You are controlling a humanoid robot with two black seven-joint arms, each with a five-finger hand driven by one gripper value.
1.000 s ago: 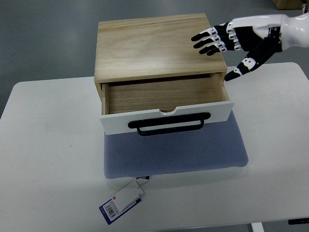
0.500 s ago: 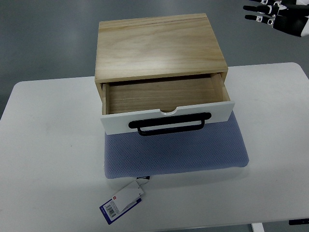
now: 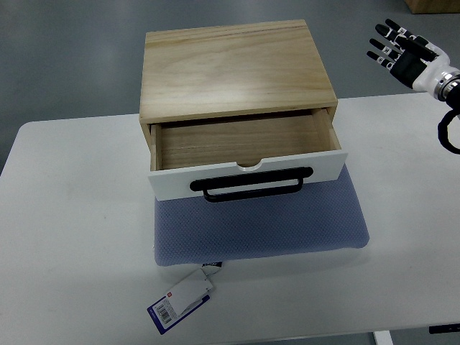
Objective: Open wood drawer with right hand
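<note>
wood drawer (image 3: 244, 147) pulled out of its box, empty inside | right hand (image 3: 399, 52) well right of drawer, fingers spread, holding nothing | blue mat (image 3: 259, 223) under drawer on table (image 3: 72, 215)

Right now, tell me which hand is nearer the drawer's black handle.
Right. The right hand hangs open, up and right of the black handle, past the wooden box. The left hand is out of view.

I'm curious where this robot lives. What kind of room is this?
Probably a lab or test room, not a home. A plain white table stands on a bare grey floor, holding a wooden drawer box on a blue mat and a blue-and-white tag, with the right robot hand raised beside it.
</note>
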